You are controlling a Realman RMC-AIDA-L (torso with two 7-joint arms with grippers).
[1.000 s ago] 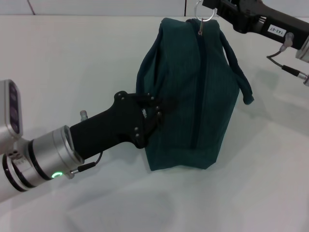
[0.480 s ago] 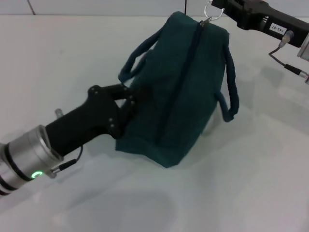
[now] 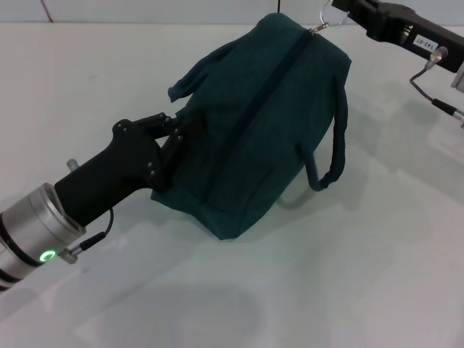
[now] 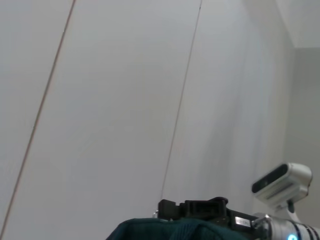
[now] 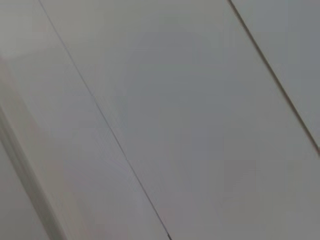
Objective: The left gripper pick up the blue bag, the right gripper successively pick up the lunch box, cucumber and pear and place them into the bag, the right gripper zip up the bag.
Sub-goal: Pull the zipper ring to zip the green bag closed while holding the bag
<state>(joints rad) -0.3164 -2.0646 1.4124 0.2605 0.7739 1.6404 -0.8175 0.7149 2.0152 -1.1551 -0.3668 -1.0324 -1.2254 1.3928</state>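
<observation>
The blue bag (image 3: 261,123) is a dark teal fabric bag, tilted over the white table, with its zip running closed along the top. My left gripper (image 3: 168,139) is starting to open on the bag's left end, its black fingers pressed into the fabric. At the top right, my right gripper (image 3: 346,9) is shut on the metal zip ring (image 3: 328,18) at the bag's far end. The bag's top (image 4: 170,229) also shows in the left wrist view, with the right gripper (image 4: 200,207) behind it. The lunch box, cucumber and pear are out of view.
One carry strap (image 3: 335,156) hangs loose off the bag's right side, the other (image 3: 192,78) lies over its left shoulder. White table (image 3: 362,275) spreads around. The right wrist view shows only pale wall panels.
The left gripper has drawn back to the left, and the bag has swung with it into a more tilted, diagonal lie. The right gripper has shifted slightly right, still on the zip ring.
</observation>
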